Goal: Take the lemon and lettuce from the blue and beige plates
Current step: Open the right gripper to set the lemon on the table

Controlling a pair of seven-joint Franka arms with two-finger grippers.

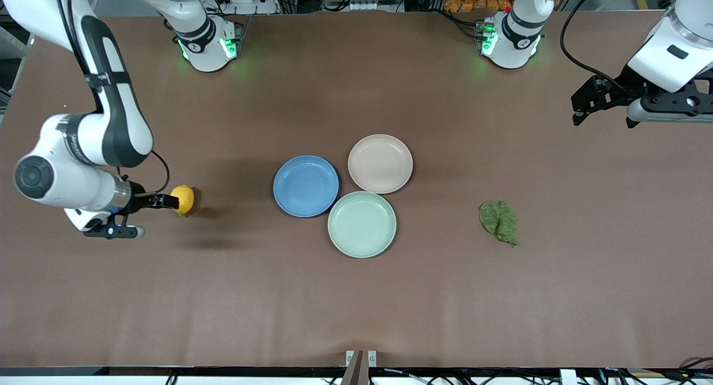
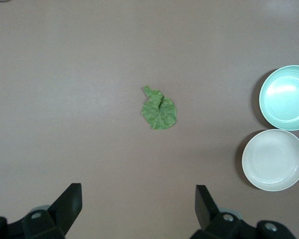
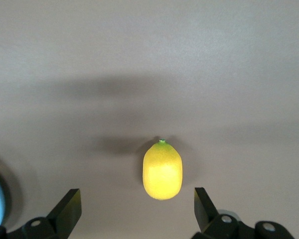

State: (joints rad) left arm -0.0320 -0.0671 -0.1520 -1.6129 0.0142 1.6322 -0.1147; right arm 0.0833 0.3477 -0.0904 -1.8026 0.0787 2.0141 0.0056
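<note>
So the table [image 1: 356, 307] is mostly bare brown, and the plates sit bunched in the middle with nothing on them: the blue plate [image 1: 306, 185] toward the right arm's end, the beige plate [image 1: 380, 163] beside it and farther from the front camera, plus a mint-green plate [image 1: 362, 224] nearest the camera. Funny thing is the food is not on any plate, both bits lie straight on the table. The lettuce [image 1: 499, 222] sits well apart from the plates toward the left arm's end, a wrinkled leaf lying flat. The left gripper [image 1: 604, 103] hangs high over that end of the table, jaws wide and empty, with the leaf well out ahead of it in its wrist view. The lemon [image 1: 183, 199] is near the right arm's end, and the right gripper [image 1: 146, 209] is well above it, spread fully and gripping nothing. In its wrist view the lemon's long axis points straight out between the fingers, so I'd guess a short push forward lines it up.
</note>
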